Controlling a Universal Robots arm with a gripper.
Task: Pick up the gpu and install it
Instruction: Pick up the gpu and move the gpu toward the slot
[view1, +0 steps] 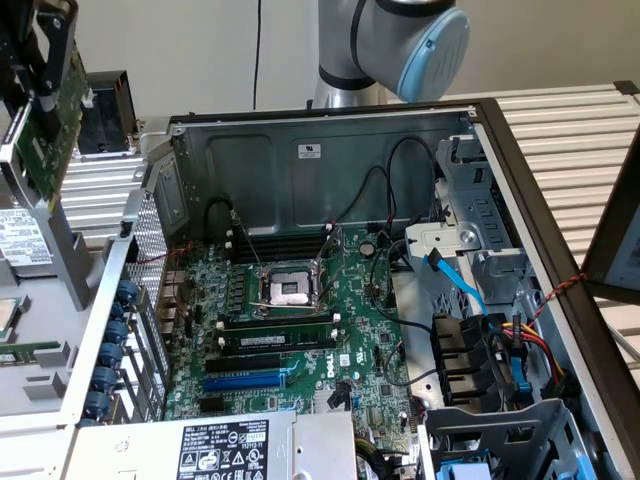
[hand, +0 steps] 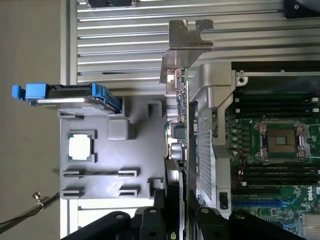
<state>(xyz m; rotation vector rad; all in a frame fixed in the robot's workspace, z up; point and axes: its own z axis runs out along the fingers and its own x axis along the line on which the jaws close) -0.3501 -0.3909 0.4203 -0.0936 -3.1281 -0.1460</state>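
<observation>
Slatted alu table (view1: 560, 110) w/ an open pc case (view1: 330, 150) on it. Closest to the wrist cam, the gripper (hand: 175, 200) is clamped on the gpu (hand: 179, 131), which is edge-on with its silver bracket (hand: 187, 37) furthest out. The card's held up just outside the case wall, by the grey parts tray (hand: 100, 165). The motherboard (view1: 300, 330) is further off. Risk imo: the bracket clips the case wall, or the card twists in the grip and misses its slot.

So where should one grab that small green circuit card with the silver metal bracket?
Probably across its two flat faces, at the end opposite the silver metal bracket, coming in from above, over the long top edge. The small green circuit card is thin and flat, so a pinch suits it; the black gripper holds it that way now, bracket end free.
</observation>
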